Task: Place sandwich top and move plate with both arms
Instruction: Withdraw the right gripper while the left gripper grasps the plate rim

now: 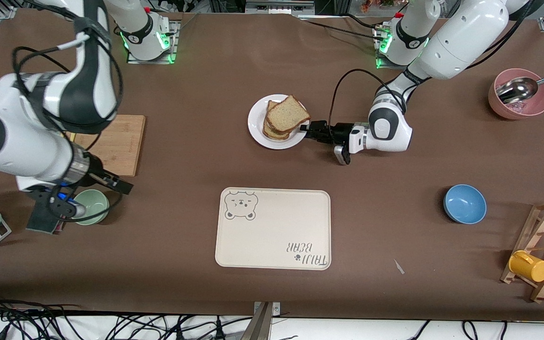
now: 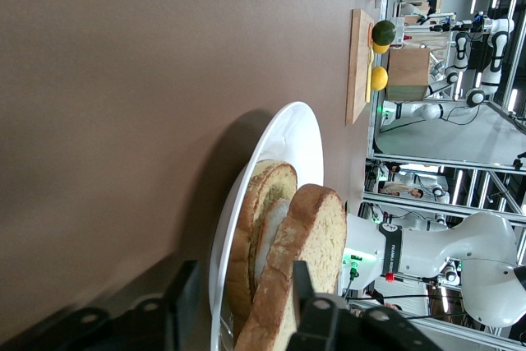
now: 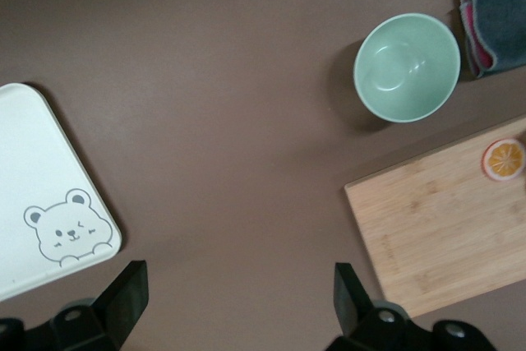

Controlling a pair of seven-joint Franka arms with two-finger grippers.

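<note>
left gripper [image 1: 308,131] low, wrist horizontal, fingers [image 2: 182,300] part-closed. right gripper [image 3: 238,295] raised, pointing down, jaws wide apart, moving.

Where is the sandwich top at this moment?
In the front view, the sandwich top lies tilted on the sandwich on the white plate, farther from the camera than the bear tray.

The plate [image 1: 258,126] sits mid-table, and the sandwich top [image 1: 288,114] lies on the stacked bread on it. The left gripper [image 1: 310,131] is low at the plate's rim, toward the left arm's end, its fingers [image 2: 182,295] either side of the rim, apparently touching. The tray [image 1: 274,229] lies nearer the front camera than the plate. The right gripper [image 1: 111,183] hangs over bare table between the cutting board [image 1: 111,144] and a bowl [image 1: 91,206], well apart from the plate
</note>
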